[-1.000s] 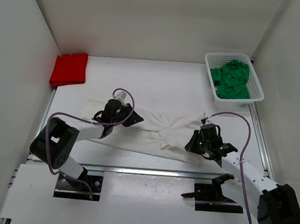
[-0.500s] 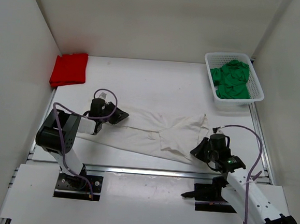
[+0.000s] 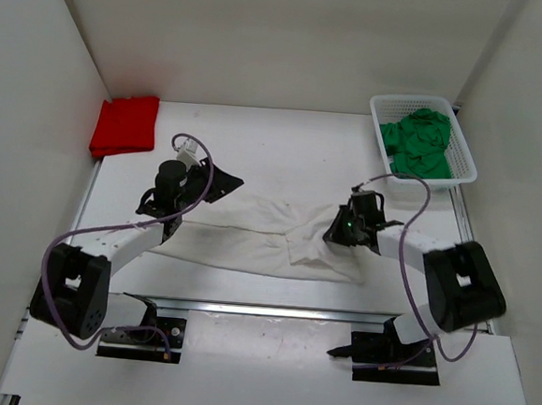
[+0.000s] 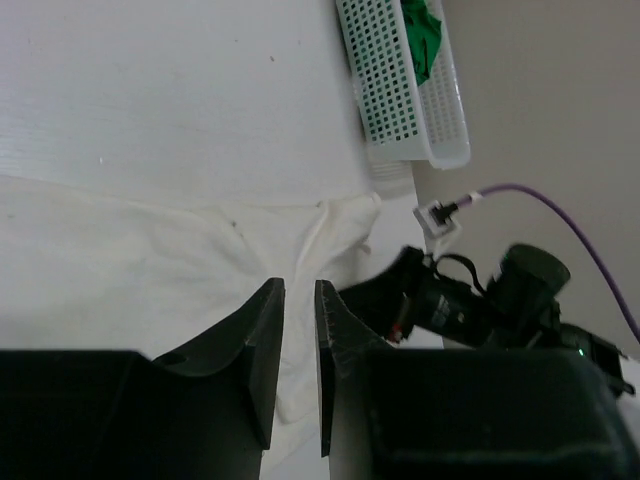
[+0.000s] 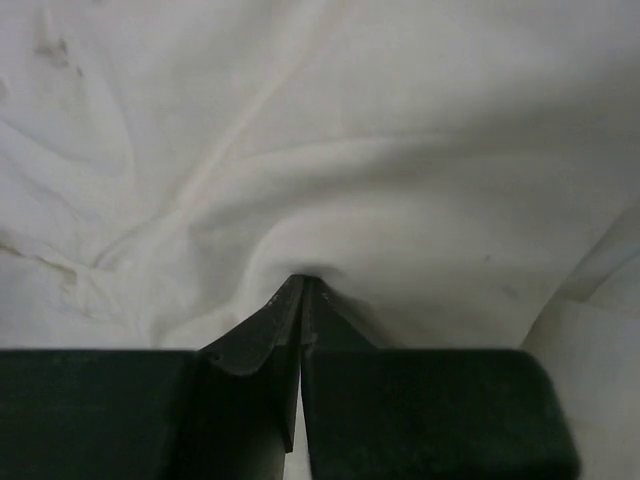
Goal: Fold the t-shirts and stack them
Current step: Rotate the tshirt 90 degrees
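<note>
Up close, shirt (image 5: 400,200) in right claw (image 5: 301,287)

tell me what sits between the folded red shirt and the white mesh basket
Nothing: the top view shows bare white table from the folded red cloth t-shirt to the white plastic mesh basket.

Top view from above and behind, left wrist looking across the white t-shirt (image 4: 150,260), right wrist close on it.

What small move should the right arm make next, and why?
The right gripper is shut on a pucker of the white shirt, which lies creased on the table. So I would probably raise it a little and sweep it toward the back and a little left, to drag the cloth along.
</note>
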Robot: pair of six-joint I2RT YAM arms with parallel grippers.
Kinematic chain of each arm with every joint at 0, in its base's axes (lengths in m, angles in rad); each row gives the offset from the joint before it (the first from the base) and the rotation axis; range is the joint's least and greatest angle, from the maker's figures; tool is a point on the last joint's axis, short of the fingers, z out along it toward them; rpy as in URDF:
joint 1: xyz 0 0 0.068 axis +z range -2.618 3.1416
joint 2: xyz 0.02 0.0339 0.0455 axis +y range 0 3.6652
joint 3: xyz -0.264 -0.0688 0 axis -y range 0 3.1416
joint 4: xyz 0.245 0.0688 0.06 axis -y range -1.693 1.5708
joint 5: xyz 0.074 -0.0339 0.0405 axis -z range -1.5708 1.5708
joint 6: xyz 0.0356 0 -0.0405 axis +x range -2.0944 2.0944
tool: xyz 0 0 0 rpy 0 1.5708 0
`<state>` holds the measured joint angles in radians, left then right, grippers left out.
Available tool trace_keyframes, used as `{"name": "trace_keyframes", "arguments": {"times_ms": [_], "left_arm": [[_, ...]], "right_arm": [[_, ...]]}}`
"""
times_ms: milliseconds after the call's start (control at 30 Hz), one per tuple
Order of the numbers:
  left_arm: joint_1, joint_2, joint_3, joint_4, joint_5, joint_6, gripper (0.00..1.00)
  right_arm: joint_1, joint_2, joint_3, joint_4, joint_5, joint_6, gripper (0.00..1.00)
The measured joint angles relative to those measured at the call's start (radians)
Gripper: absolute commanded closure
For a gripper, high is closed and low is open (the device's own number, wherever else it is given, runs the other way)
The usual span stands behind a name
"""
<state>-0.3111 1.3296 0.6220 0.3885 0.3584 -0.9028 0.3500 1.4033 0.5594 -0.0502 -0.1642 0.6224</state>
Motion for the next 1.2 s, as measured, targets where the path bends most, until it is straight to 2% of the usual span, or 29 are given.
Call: {"name": "trace_keyframes", "arguments": {"times_ms": [100,167,300,400,467,533,600,667,700,767,800,867,933,1033,1133,1200], "left_arm": [[0.007,-0.056,0.004,-0.042,0.024,0.045,0.7],[0.007,-0.074,0.003,-0.085,0.042,0.069,0.68],[0.024,-0.13,-0.013,-0.177,0.06,0.115,0.65],[0.06,-0.167,-0.015,-0.237,0.061,0.146,0.66],[0.072,-0.171,-0.014,-0.28,0.053,0.171,0.67],[0.059,-0.163,-0.01,-0.324,0.042,0.196,0.7],[0.032,-0.154,-0.003,-0.367,0.033,0.217,0.71],[0.014,-0.154,-0.002,-0.397,0.04,0.227,0.71],[0.016,-0.155,-0.002,-0.401,0.058,0.226,0.72],[0.043,-0.16,-0.003,-0.408,0.108,0.222,0.79],[0.056,-0.165,0.003,-0.428,0.127,0.227,0.85],[0.067,-0.174,0.03,-0.488,0.121,0.248,0.89],[0.061,-0.188,0.067,-0.535,0.103,0.272,0.88],[0.067,-0.222,0.108,-0.573,0.093,0.29,0.85],[0.087,-0.232,0.138,-0.595,0.093,0.298,0.82],[0.092,-0.229,0.144,-0.607,0.09,0.302,0.82]], "right_arm": [[-0.011,0.218,0.188,0.053,-0.033,-0.021,1.0],[-0.019,0.395,0.399,0.045,-0.054,-0.05,1.0],[-0.026,0.811,1.028,-0.111,-0.07,-0.128,1.0],[-0.021,1.06,1.514,-0.333,-0.032,-0.219,0.91],[-0.017,1.17,1.832,-0.522,-0.005,-0.27,0.78],[-0.019,1.161,1.954,-0.611,-0.018,-0.296,0.69],[-0.013,1.027,1.891,-0.661,-0.035,-0.321,0.65],[0.008,0.813,1.701,-0.661,-0.025,-0.35,0.67],[0.024,0.698,1.561,-0.596,-0.019,-0.355,0.79],[0.091,0.448,1.245,-0.478,-0.023,-0.336,0.97],[0.135,0.341,1.076,-0.375,-0.034,-0.306,0.99],[0.238,0.2,0.787,-0.214,-0.067,-0.24,0.99],[0.322,0.161,0.611,-0.098,-0.088,-0.174,0.82],[0.39,0.31,0.529,0.012,-0.089,-0.097,0.66],[0.43,0.47,0.525,0.073,-0.072,-0.033,0.56],[0.451,0.513,0.545,0.122,-0.056,0.011,0.55]]}}
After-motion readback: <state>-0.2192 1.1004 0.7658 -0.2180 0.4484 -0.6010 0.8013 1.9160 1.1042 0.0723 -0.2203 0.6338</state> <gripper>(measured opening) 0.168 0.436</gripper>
